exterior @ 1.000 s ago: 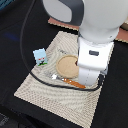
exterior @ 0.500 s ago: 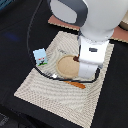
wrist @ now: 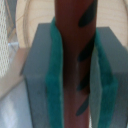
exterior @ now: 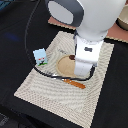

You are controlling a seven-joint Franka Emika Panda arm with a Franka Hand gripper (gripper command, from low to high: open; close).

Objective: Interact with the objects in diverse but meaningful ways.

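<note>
In the wrist view my gripper [wrist: 75, 70] is shut on the thin brown sausage [wrist: 72, 35], which has dark grill marks. It stands lengthwise between the green pads [wrist: 52, 75]. In the exterior view the arm's white wrist [exterior: 89, 52] hangs over the tan round plate [exterior: 64, 67] and hides the fingers; a dark bit [exterior: 72, 58] shows at the plate's far rim. The light blue cube carton stands on the mat at the exterior view's left. The cheese wedge and the tomato are out of view.
A woven beige placemat [exterior: 45, 90] lies on the black table. An orange-handled utensil [exterior: 77, 83] lies just in front of the plate. A black cable [exterior: 47, 74] loops over the mat. A pink placemat [exterior: 62, 22] lies at the back.
The arm's wrist has shifted slightly upward in the exterior view over the plate. The carton and the utensil have not moved.
</note>
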